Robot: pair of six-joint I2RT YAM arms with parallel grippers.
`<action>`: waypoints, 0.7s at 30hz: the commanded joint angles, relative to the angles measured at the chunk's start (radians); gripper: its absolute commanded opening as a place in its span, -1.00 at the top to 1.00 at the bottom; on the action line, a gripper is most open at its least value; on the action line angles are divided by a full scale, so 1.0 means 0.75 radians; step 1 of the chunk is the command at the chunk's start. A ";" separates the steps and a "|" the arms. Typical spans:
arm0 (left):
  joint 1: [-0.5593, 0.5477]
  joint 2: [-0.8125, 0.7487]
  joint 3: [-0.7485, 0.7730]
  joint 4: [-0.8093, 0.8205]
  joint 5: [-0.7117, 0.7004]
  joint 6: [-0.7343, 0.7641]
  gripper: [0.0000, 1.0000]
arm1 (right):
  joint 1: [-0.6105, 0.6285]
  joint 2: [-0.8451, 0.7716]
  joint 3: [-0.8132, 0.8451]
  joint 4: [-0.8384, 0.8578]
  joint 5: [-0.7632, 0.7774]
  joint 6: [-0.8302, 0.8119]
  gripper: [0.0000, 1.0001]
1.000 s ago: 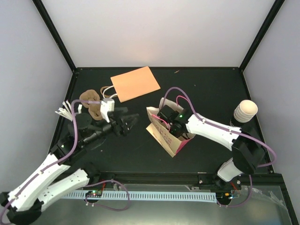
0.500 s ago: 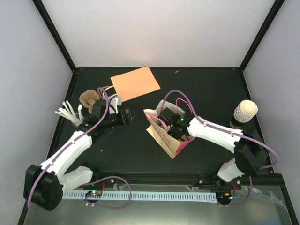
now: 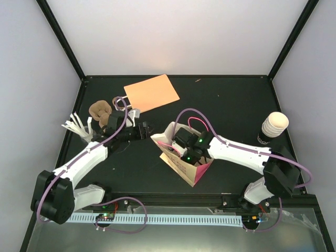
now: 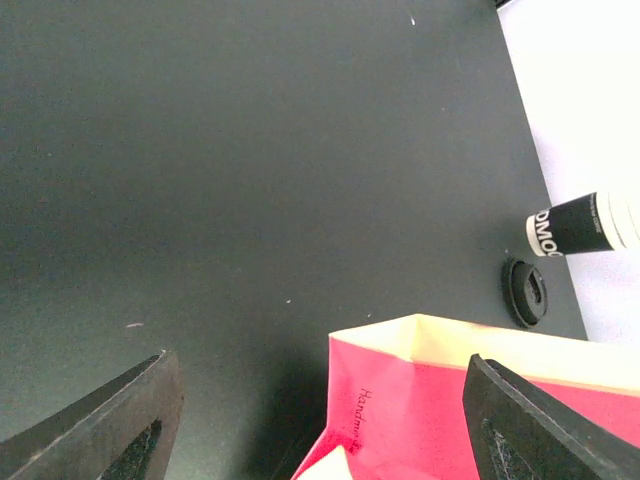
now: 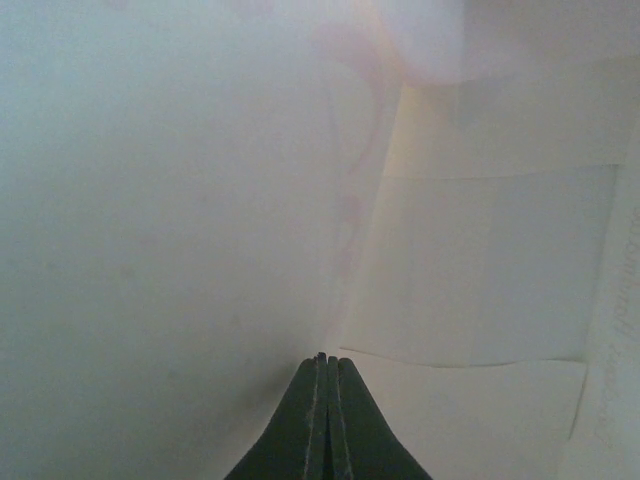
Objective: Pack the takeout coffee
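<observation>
The left gripper (image 3: 147, 128) hangs with its fingers spread just beside the open pink-lined paper bag (image 3: 181, 165). The right gripper (image 5: 322, 362) reaches inside that bag, fingers pressed together. The takeout coffee (image 3: 274, 126) stands upright at the right edge of the table (image 3: 226, 100), well apart from the bag.

A robotics test cell is shown: a black counter (image 3: 226, 105) is enclosed by plain white panels (image 3: 173, 37) and black frame posts (image 3: 61, 39), with a slotted cable duct (image 3: 173, 219) fixed along the near edge.
</observation>
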 commanded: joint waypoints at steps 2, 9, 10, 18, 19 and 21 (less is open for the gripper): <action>0.013 -0.055 -0.088 0.062 0.000 0.039 -0.54 | 0.002 -0.033 -0.010 -0.022 0.035 0.000 0.97; -0.005 0.065 -0.185 0.265 0.152 -0.034 0.05 | 0.002 -0.055 -0.021 -0.009 0.108 0.047 0.98; -0.016 0.097 -0.178 0.282 0.166 -0.037 0.15 | 0.002 -0.049 -0.019 -0.010 0.123 0.052 0.98; -0.069 0.278 -0.141 0.378 0.160 -0.047 0.51 | -0.003 -0.028 -0.028 0.020 0.223 0.088 0.98; -0.072 0.286 -0.141 0.386 0.162 -0.048 0.52 | -0.006 -0.024 -0.027 0.023 0.231 0.090 0.97; -0.081 0.315 -0.136 0.406 0.166 -0.051 0.55 | -0.011 -0.017 -0.029 0.029 0.248 0.092 0.97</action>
